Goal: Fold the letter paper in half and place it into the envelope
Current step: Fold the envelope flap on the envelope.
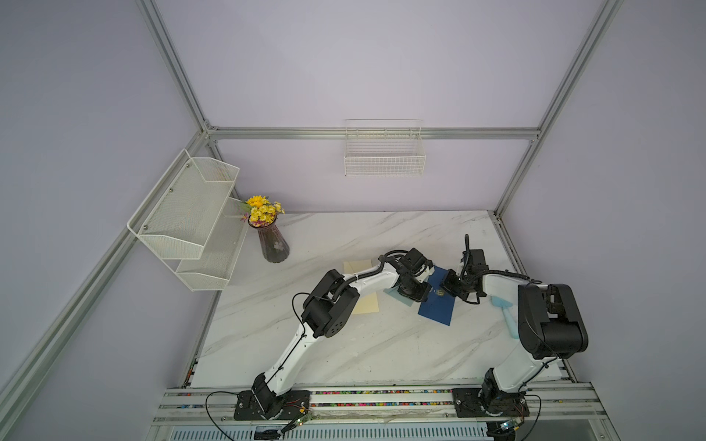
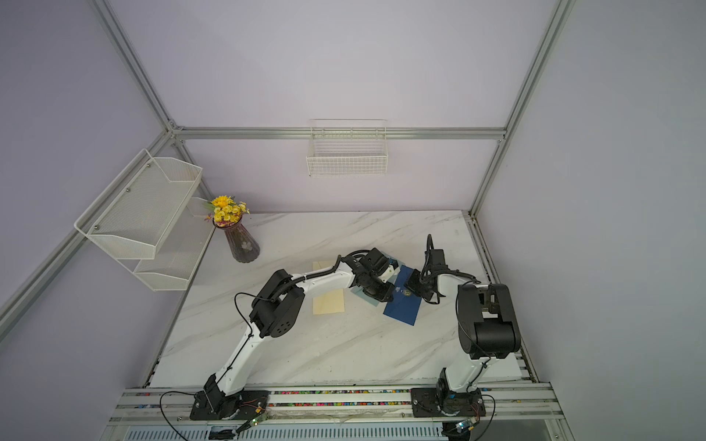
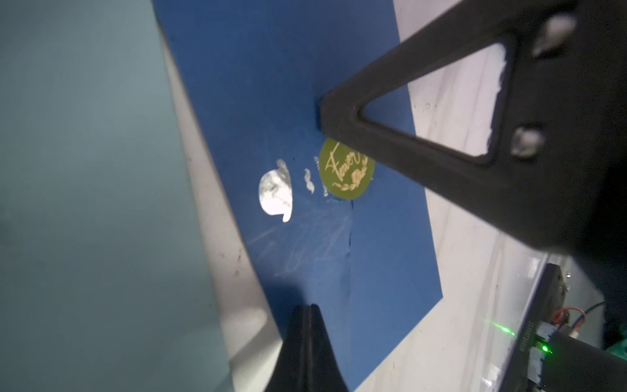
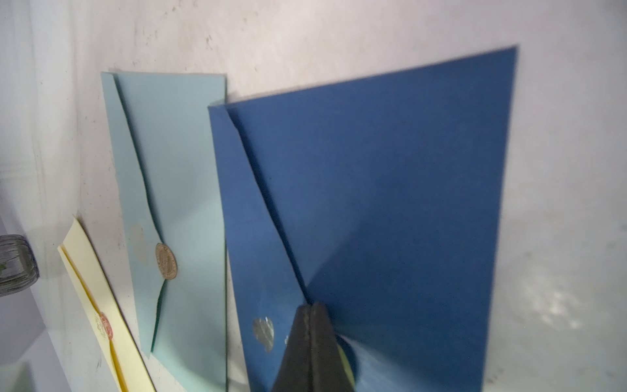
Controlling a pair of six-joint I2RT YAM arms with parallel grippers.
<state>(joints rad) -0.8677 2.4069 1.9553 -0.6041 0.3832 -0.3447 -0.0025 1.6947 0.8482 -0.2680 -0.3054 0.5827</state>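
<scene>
- Step in hand: opening the dark blue envelope (image 1: pixel 437 309), which lies flat on the worktop (image 1: pixel 344 343) towards its right edge, about midway between the far and near edges.
- The right gripper (image 4: pixel 309 307) has its jaws fully shut, apparently pinching the tip of the flap (image 4: pixel 407 169) beside the round sticker (image 3: pixel 346 173). The flap looks partly raised.
- The left gripper (image 3: pixel 307 310) is also shut, its jaws at the envelope's long edge. I cannot tell whether they hold anything.
- No loose letter paper shows in any view, so folding cannot be judged.
- Next move, as I judge it: lift the flap clear while the body is held down.
- In the way: a light blue envelope (image 4: pixel 176 169) touches the dark one under the left wrist, with a cream envelope (image 1: pixel 365 305) beyond.
- The flower vase (image 1: pixel 273 244) stands well apart, near the far left corner.
</scene>
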